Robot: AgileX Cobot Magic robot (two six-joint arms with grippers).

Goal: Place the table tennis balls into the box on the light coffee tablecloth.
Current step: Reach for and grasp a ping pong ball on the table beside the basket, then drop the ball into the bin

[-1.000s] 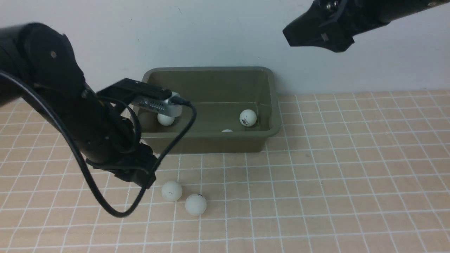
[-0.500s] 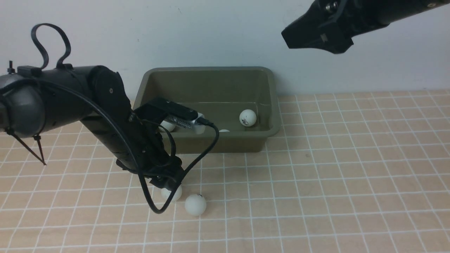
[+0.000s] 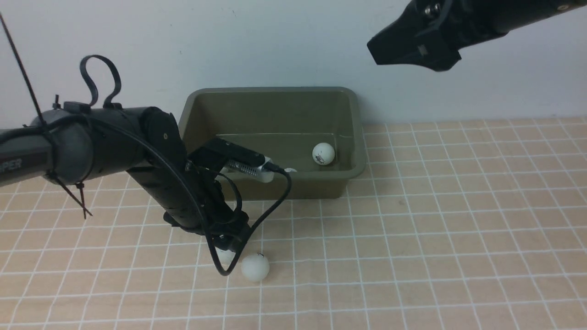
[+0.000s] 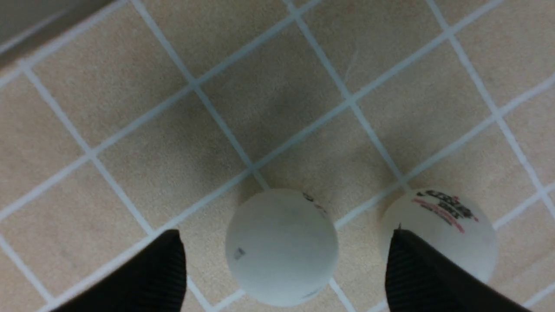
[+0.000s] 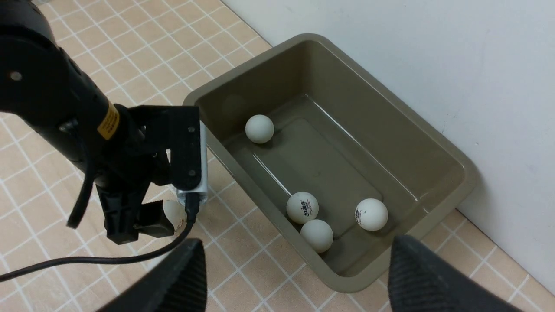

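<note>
between the wide-spread left fingers (image 4: 151,277), one ball (image 4: 282,247); its neighbour (image 4: 446,225) partly hidden; right fingers (image 5: 425,281) wide too

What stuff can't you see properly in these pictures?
- Front view: the left hand and its cable cover most of one loose ball.
- Front view: the box's near wall and the wrist camera hide most balls inside.
- Left wrist view: the logo ball's print is too blurry to read; a fingertip covers part.
- Right wrist view: the left arm hides the loose balls, except one sliver.
</note>
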